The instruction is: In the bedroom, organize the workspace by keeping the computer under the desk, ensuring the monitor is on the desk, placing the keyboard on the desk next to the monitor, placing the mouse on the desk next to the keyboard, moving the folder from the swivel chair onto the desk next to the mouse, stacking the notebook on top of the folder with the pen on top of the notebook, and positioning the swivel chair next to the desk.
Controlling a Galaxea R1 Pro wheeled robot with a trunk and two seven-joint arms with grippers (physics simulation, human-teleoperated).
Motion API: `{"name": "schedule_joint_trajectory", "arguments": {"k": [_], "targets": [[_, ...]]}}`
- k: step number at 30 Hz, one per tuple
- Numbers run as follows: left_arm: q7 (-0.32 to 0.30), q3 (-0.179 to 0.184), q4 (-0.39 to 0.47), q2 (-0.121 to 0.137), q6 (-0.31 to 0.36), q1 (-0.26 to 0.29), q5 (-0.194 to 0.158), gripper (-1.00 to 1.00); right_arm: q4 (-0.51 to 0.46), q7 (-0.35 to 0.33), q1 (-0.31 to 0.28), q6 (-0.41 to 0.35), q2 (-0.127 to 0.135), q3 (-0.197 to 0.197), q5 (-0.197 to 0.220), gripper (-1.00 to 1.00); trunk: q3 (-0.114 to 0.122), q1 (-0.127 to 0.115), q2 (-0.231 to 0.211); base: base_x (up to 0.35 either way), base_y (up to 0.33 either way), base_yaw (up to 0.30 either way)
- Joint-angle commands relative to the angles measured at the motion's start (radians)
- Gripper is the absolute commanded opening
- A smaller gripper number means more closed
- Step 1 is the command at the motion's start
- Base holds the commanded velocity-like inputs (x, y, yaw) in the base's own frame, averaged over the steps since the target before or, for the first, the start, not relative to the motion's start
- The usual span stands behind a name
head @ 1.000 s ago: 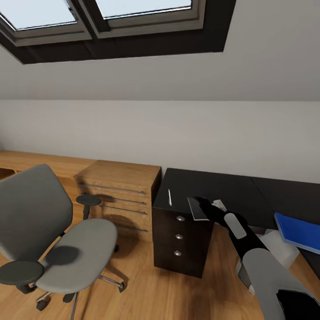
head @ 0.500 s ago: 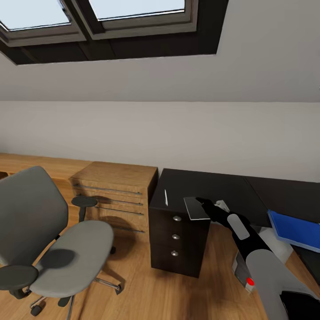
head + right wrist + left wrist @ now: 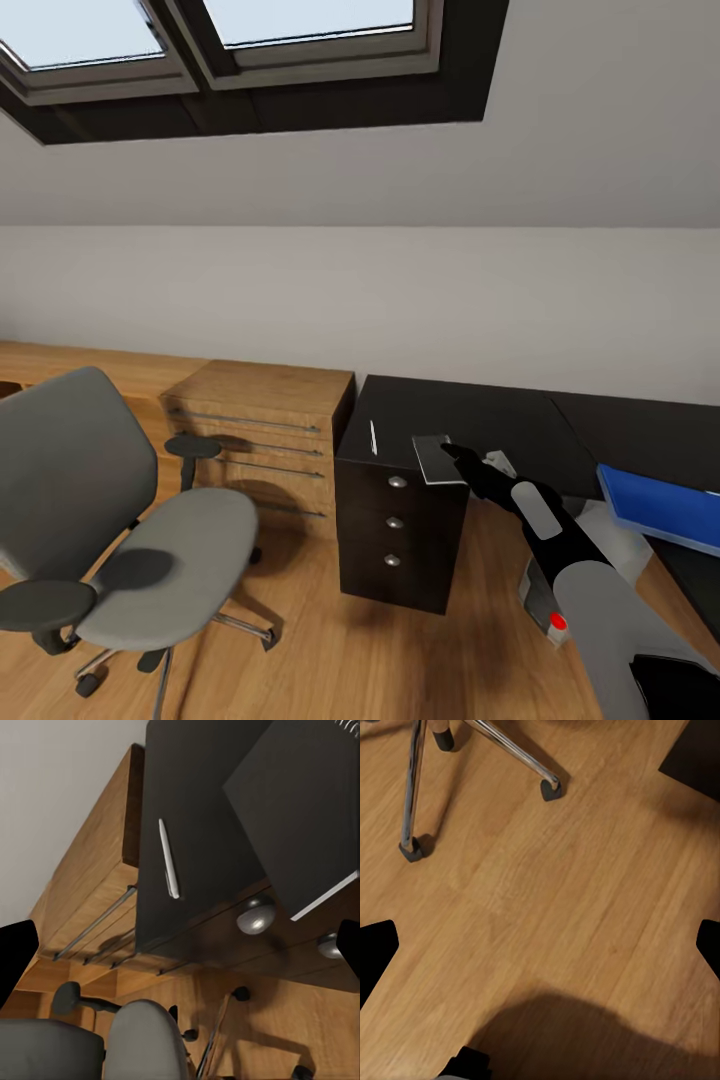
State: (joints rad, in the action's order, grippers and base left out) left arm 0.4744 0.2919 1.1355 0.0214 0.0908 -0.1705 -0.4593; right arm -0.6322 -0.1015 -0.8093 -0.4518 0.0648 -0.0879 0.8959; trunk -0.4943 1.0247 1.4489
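Right gripper [image 3: 452, 452]: reaches out over the near corner of the desk [image 3: 470, 415], open and empty above the notebook [image 3: 432, 457]; the thin grey booklet overhangs the desk's front edge.
Pen [image 3: 373, 438]: lies on the glossy black top just beside the notebook, above the drawer unit [image 3: 395, 535] with round silver knobs.
Folder [image 3: 660, 508]: bright blue, flat on the desk's right wing.
Computer [image 3: 548, 600]: silver tower with a red button, on the floor under the desk, partly behind the arm.
Swivel chair [image 3: 110, 530]: grey, on the wood floor well left of the desk, beside low wooden shelving [image 3: 260, 430].
Left gripper: fingertips spread wide at the wrist view's edges, nothing between them, above bare floor [image 3: 555, 922].
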Motion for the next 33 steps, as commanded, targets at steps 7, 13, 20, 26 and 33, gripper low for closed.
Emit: {"name": "schedule_joint_trajectory", "arguments": {"k": [7,13,20,26,33], "targets": [[0.009,0.003,0.002,0.002,-0.023,0.0,-0.005,1.0,0.001,-0.003,0.0,-0.006,0.0,-0.004,0.0,1.0,-0.023,0.027,0.05,-0.001,0.0,0.0],[0.009,0.005,0.001,0.002,-0.049,0.0,-0.005,1.0,0.014,-0.004,0.001,-0.006,-0.001,-0.004,0.001,1.0,-0.042,0.05,0.092,0.0,0.0,0.0],[0.009,0.006,0.001,0.002,-0.058,0.0,-0.004,1.0,0.027,-0.006,0.002,-0.005,-0.002,-0.004,0.001,1.0,-0.064,0.077,0.141,0.0,0.0,0.0],[0.009,0.006,0.001,0.002,-0.06,0.0,-0.004,1.0,0.03,-0.006,0.003,-0.005,-0.002,-0.005,0.001,1.0,-0.082,0.1,0.183,0.0,0.0,0.0],[0.009,0.006,0.001,0.002,-0.06,0.0,-0.004,1.0,0.031,-0.006,0.004,-0.005,0.0,-0.007,0.001,1.0,-0.104,0.127,0.232,0.0,0.0,0.0]]}}
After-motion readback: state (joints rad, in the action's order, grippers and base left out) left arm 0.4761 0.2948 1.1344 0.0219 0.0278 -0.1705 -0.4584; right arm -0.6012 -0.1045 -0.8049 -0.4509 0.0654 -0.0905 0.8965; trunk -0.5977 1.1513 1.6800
